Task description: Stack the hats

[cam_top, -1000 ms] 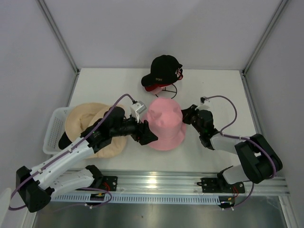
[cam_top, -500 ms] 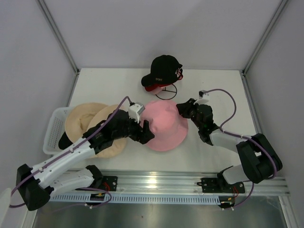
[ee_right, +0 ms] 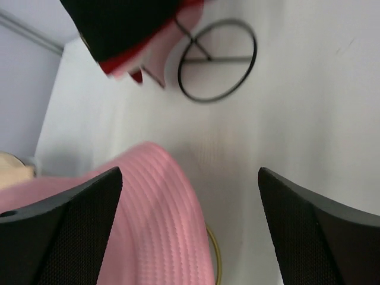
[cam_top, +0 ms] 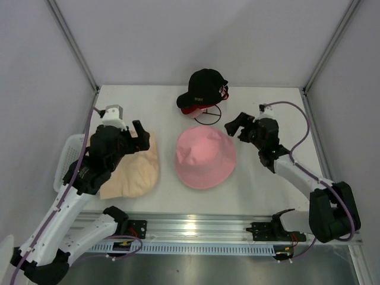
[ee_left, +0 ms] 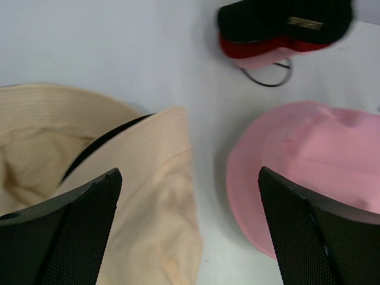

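Left fingers point(ee_left: 71, 237) and right fingers point(ee_right: 314, 237) gape wide and empty, so I'd pinch the beige hat with the left fingers and lower it centred on the pink hat.

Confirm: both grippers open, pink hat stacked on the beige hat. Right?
Wrong on the stack. The left gripper and right gripper are open, but the pink hat is not on the beige hat. It lies on the table beside the beige hat, apart from it. The top view shows bare table between the two.
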You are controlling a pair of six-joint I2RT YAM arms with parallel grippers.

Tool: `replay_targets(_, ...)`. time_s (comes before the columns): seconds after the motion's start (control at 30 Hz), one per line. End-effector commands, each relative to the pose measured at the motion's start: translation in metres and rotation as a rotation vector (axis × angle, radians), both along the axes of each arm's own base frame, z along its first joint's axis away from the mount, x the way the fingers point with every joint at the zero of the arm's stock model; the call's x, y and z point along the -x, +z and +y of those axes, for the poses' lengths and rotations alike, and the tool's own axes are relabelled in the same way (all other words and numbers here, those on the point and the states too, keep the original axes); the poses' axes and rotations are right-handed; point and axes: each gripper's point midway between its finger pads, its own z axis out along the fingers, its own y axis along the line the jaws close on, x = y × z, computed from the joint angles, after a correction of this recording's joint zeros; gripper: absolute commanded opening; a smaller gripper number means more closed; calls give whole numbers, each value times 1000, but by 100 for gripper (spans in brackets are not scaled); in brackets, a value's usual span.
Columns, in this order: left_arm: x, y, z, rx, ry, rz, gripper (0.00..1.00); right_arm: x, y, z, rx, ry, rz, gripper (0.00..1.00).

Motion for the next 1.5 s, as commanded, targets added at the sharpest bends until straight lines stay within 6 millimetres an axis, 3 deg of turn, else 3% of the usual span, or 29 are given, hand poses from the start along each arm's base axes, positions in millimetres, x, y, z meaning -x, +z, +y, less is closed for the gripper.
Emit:
replay_targets(0.0,1,-20,56,-90,223,94,99,-1,80,-32,63,-20,-134,100)
replay_targets(0.07,-2,-25,81,-96,315,107,100,4,94,-52,90,-52,-143,99)
replay_targets(0.1,-4,-27,80,-69,285,109,100,11,113,-59,92,-61,-190,99)
replay_targets(0.13,-6,-28,81,-46,269,108,100,16,113,-64,116,-58,-180,99)
replay_targets(0.17,-8,-28,95,-24,297,105,99,19,120,-69,118,-67,-196,100)
replay_targets(0.23,-13,-36,87,11,210,106,97,27,132,-73,121,-64,-227,99)
replay_targets(0.27,-14,-43,97,16,225,116,95,28,134,-74,121,-64,-232,99)
replay_targets(0.4,-25,-57,91,-1,117,116,89,26,136,-73,127,-47,-236,99)
replay_targets(0.43,-25,-74,83,12,67,154,88,23,134,-71,126,-37,-226,99)
replay_targets(0.5,-27,-81,78,17,20,174,82,18,132,-70,128,-28,-214,99)
replay_targets(0.63,-26,-79,52,49,-154,165,86,7,130,-65,133,3,-199,99)
replay_targets(0.73,-29,-81,55,9,-162,134,86,-1,132,-61,120,20,-204,99)
replay_targets(0.97,-36,-93,54,-7,-192,159,72,-17,150,-54,111,50,-235,99)
replay_targets(1.0,-38,-96,52,5,-205,175,66,-19,155,-54,108,50,-248,99)
replay_targets(1.03,-37,-96,46,23,-238,183,52,-20,156,-54,101,48,-250,99)
replay_targets(1.1,-40,-97,42,36,-266,201,36,-21,158,-53,95,46,-257,99)
replay_targets(1.13,-40,-96,41,42,-274,205,14,-21,157,-53,89,43,-252,99)
replay_targets(1.17,-40,-98,41,47,-272,216,1,-21,159,-53,88,45,-257,99)
replay_targets(1.3,-42,-87,38,63,-285,204,1,-20,159,-53,81,41,-255,99)
replay_targets(1.43,-49,-50,41,45,-257,104,1,-16,166,-52,74,45,-269,99)
replay_targets(1.47,-50,-31,40,46,-255,50,1,-14,170,-53,70,43,-279,99)
